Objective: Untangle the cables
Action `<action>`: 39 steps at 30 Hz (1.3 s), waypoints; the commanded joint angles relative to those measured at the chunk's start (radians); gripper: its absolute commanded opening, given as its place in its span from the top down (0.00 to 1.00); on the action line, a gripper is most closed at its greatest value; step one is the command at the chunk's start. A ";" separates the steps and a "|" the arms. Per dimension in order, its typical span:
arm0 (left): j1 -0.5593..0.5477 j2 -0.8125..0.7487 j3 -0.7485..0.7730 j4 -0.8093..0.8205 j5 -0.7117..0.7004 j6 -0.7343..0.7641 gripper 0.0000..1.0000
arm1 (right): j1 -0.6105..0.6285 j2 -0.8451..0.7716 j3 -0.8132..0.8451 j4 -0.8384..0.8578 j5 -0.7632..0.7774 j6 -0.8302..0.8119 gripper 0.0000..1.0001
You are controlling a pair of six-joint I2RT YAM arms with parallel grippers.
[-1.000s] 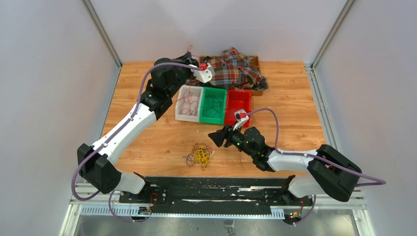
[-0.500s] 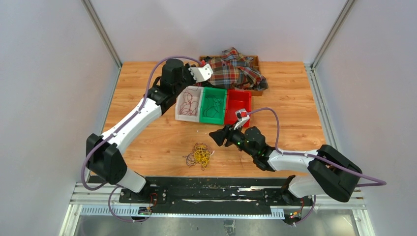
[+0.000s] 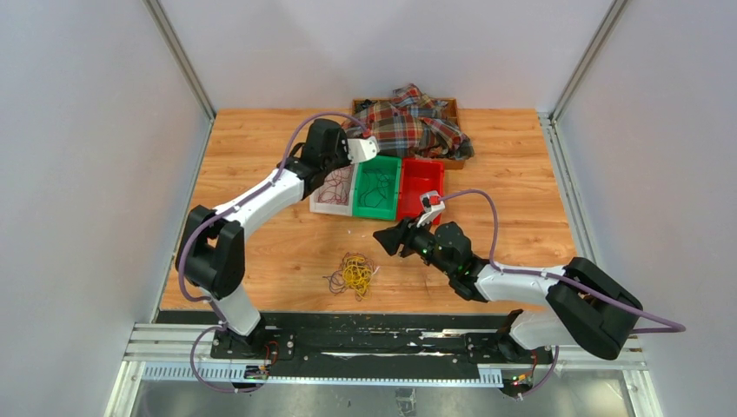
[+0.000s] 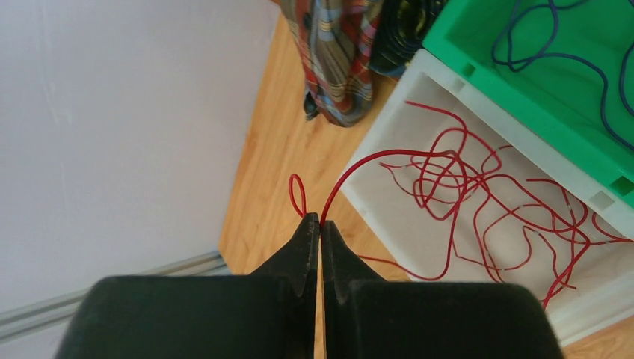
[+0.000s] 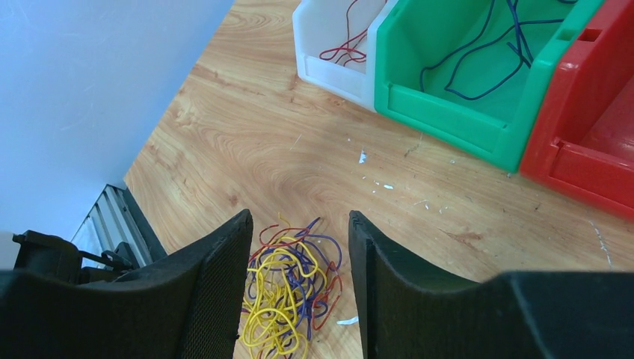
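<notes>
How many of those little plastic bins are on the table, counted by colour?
white bin: 1
green bin: 1
red bin: 1
total: 3

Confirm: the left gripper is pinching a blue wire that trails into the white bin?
No. The left wrist view shows the wire pinched by the left gripper is red, not blue; it does trail into the white bin.
</notes>
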 commanded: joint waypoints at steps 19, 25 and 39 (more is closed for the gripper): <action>0.025 0.259 0.145 -0.114 0.060 -0.189 0.92 | -0.037 -0.021 -0.025 -0.012 0.006 0.013 0.51; 0.049 0.254 0.176 -0.160 0.056 -0.184 0.66 | -0.038 -0.024 -0.029 -0.007 0.004 0.018 0.51; 0.091 0.155 0.427 -0.560 0.317 -0.210 0.02 | -0.039 -0.040 -0.038 -0.004 0.001 0.022 0.52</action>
